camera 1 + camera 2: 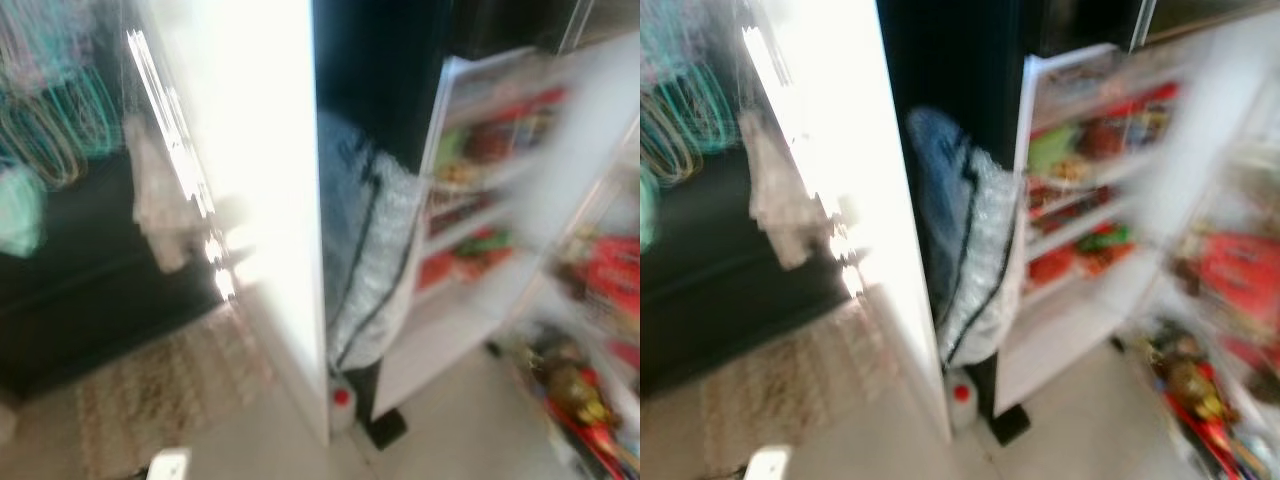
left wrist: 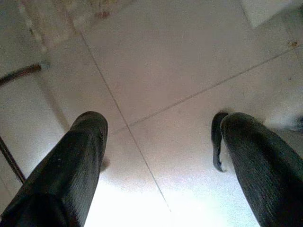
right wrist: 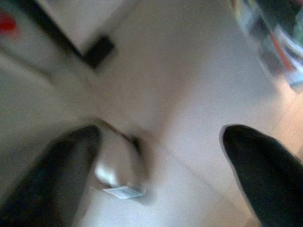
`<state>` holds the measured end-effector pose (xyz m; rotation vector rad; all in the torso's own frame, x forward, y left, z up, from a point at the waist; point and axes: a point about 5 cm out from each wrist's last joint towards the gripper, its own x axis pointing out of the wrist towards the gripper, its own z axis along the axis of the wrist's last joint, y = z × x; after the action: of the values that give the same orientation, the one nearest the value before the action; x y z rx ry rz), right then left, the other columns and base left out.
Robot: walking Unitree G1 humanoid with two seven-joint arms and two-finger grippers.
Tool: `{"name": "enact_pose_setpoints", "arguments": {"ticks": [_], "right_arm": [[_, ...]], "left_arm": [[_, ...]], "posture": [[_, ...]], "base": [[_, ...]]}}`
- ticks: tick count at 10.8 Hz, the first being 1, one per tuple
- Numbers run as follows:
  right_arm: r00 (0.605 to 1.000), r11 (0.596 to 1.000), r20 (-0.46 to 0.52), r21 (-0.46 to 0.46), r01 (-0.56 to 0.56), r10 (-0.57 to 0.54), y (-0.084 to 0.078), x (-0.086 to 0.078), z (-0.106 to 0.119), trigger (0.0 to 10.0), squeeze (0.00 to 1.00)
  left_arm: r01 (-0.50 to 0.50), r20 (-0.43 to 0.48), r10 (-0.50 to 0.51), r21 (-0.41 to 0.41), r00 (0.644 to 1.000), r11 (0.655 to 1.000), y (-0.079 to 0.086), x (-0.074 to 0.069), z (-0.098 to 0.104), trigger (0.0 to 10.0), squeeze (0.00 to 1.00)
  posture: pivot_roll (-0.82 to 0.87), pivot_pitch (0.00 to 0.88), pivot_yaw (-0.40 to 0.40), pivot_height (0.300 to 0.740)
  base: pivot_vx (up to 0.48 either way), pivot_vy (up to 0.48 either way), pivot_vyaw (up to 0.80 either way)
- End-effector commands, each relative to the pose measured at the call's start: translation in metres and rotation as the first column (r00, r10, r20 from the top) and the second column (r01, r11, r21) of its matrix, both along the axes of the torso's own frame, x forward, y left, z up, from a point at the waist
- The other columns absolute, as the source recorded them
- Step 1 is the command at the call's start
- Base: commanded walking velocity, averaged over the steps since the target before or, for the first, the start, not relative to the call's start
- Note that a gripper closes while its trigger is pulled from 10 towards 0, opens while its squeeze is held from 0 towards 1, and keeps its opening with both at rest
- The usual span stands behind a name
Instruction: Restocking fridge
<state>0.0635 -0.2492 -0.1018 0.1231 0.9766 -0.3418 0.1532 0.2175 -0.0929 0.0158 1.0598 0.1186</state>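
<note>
The head views are blurred by motion. An open fridge door (image 1: 470,230) stands right of centre, its shelves holding red and green packets (image 1: 480,140). More red packaged goods (image 1: 600,270) sit on shelves at the far right. My left gripper (image 2: 158,161) hangs open over bare floor tiles with nothing between its fingers (image 2: 71,165). My right gripper (image 3: 161,165) is open too, pointing down at the floor, where a small pale object (image 3: 116,175) lies near one finger.
A bright white panel (image 1: 250,180) rises in the middle, with a grey-blue bag (image 1: 370,250) hanging beside it. A patterned rug (image 1: 160,390) lies on the floor at the left. Hangers (image 1: 50,120) hang at the far left. A small red-capped bottle (image 1: 342,400) stands at the panel's foot.
</note>
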Motion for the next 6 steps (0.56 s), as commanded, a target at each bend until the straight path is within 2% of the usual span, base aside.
{"name": "enact_pose_setpoints", "arguments": {"ticks": [1, 6], "right_arm": [[1.000, 1.000, -0.005, -0.016, 0.019, -0.019, -0.0062, -0.0024, 0.0012, 10.0, 0.00], [0.999, 0.999, -0.001, -0.013, 0.048, -0.048, -0.0045, -0.0032, 0.0006, 10.0, 0.00]], "left_arm": [[0.021, 0.007, -0.021, -0.001, 1.000, 1.000, -0.0027, 0.0049, 0.0014, 10.0, 0.00], [0.055, 0.007, -0.055, 0.004, 0.998, 0.998, -0.0018, 0.0060, 0.0021, 10.0, 0.00]], "posture": [[-0.10, 0.005, 0.109, 0.740], [-0.09, 0.008, 0.113, 0.740]], "base": [[0.000, 0.450, 0.00], [0.000, 0.000, 0.00]]}}
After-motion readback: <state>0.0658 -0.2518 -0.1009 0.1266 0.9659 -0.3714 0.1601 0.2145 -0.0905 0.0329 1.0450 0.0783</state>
